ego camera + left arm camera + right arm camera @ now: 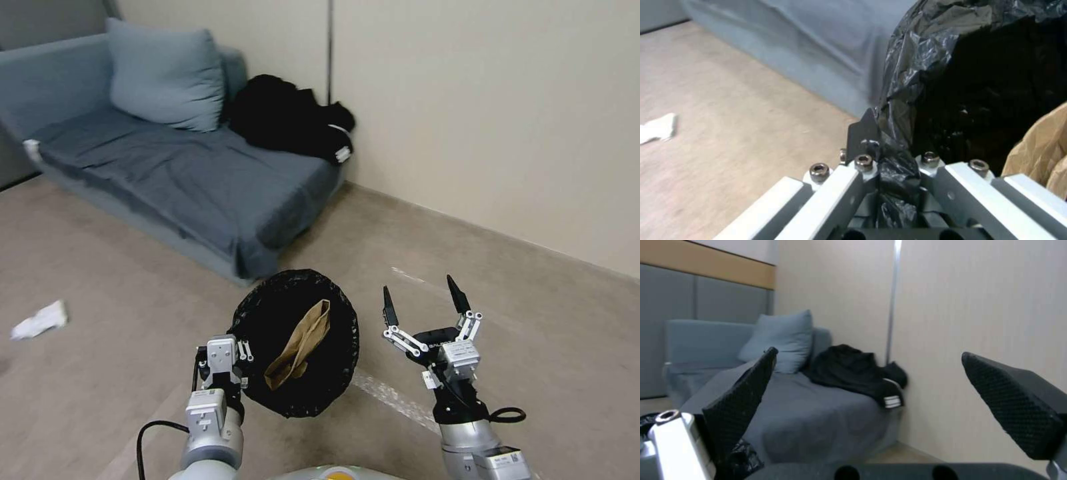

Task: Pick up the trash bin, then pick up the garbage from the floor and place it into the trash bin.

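The trash bin (337, 360), lined with a crinkly black bag, hangs above the floor, its mouth tilted toward me. My left gripper (240, 347) is shut on its near-left rim; in the left wrist view the left gripper (889, 146) pinches the black liner (925, 60). A brown paper bag (300, 343) lies inside the bin, and the same brown paper bag (1040, 153) shows past the clamped rim. A crumpled white tissue (40, 320) lies on the floor at far left. My right gripper (421, 297) is open and holds nothing, just right of the bin; its fingertips (742, 400) point toward the sofa.
A blue-grey sofa (180, 173) with a pillow (167, 73) and a heap of black clothing (287, 117) stands ahead on the left against the beige wall (493, 113). Bare carpet (533, 300) stretches to the right and around the tissue (658, 128).
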